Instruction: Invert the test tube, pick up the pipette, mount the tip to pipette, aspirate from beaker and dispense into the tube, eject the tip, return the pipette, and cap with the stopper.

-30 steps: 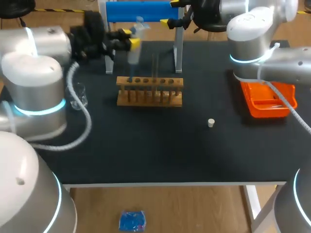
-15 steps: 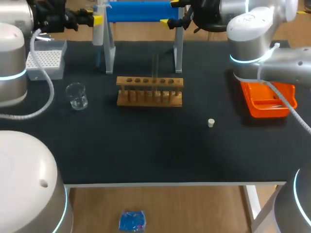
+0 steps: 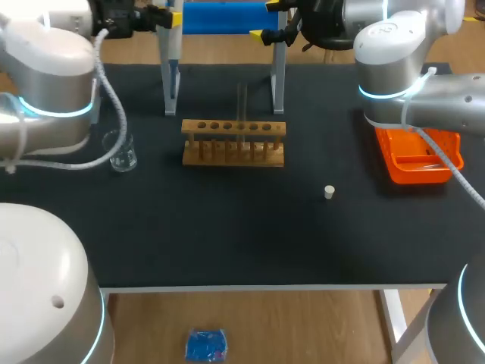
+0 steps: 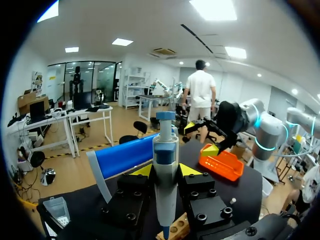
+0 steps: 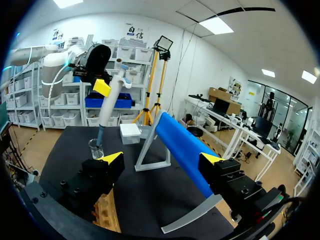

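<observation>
The left arm [image 3: 45, 68] held the pipette [image 4: 165, 155] upright at the far edge of the counter [image 3: 227, 227], about eleven o'clock from the rack [image 3: 233, 142]. Its jaws were closed on the pipette's white body, with a yellow-tipped finger [image 4: 142, 171] pressed to each side. The blue plunger cap stood clear above the jaws and the narrow blue end pointed down below them. Seen from the right wrist, the pipette leaned slightly, with the tip box [image 5: 131, 133] on the counter beyond it.

The right arm [image 3: 394, 61] was at about one o'clock from the rack, its jaws spread wide at the right end of the stand's blue bar [image 3: 220, 17]. The bar ran out ahead between the two yellow tips [image 5: 112, 158]. The finger on the rack's side stood apart from the bar, and whether the other finger touched it could not be told. These jaws gripped nothing.

The tube [image 3: 242, 106] stood upright in a middle hole of the rack. The stopper [image 3: 329, 192] lay alone on the counter at four o'clock from the rack, well apart from it. The beaker [image 3: 121, 152] stood at nine o'clock from the rack, beside the left arm. An orange tray [image 3: 418, 168] lay at three o'clock from the rack, partly under the right arm.
</observation>
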Tool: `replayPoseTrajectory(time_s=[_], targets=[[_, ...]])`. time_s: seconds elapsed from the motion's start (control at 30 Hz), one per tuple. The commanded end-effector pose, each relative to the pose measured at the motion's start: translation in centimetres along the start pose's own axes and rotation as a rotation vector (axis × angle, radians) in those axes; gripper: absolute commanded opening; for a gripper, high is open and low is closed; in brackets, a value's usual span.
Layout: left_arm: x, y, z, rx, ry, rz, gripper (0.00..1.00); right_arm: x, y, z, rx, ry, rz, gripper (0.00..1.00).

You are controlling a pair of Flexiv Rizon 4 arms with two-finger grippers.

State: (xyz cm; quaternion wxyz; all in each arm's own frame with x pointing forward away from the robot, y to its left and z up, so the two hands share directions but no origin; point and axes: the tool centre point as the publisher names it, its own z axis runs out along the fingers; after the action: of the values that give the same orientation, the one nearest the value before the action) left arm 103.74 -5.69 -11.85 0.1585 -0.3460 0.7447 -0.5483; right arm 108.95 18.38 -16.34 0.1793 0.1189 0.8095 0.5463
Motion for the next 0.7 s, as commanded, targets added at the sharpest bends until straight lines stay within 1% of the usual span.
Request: replayPoseTrajectory(time_s=[0.03, 0.13, 0.23, 0.5, 0.7], targets=[[-0.1, 0.0, 3.0, 0.008, -0.039, -0.003, 0.00, -0.1, 0.0, 0.0, 0.002, 0.002, 0.000, 1.00], [-0.5, 0.0, 3.7, 0.016, -0.060, -0.010, 0.00, -0.1, 0.0, 0.0, 0.002, 0.002, 0.000, 1.00], [-1.0, 0.3, 4.4, 0.003, -0.076, -0.015, 0.00, -0.1, 0.0, 0.0, 0.002, 0.002, 0.000, 1.00], [-3.0, 1.2, 5.4, -0.018, -0.174, -0.054, 0.00, -0.1, 0.0, 0.0, 0.002, 0.002, 0.000, 1.00], [-4.9, 0.9, 6.7, -0.028, -0.204, -0.072, 0.00, -0.1, 0.0, 0.0, 0.002, 0.002, 0.000, 1.00]])
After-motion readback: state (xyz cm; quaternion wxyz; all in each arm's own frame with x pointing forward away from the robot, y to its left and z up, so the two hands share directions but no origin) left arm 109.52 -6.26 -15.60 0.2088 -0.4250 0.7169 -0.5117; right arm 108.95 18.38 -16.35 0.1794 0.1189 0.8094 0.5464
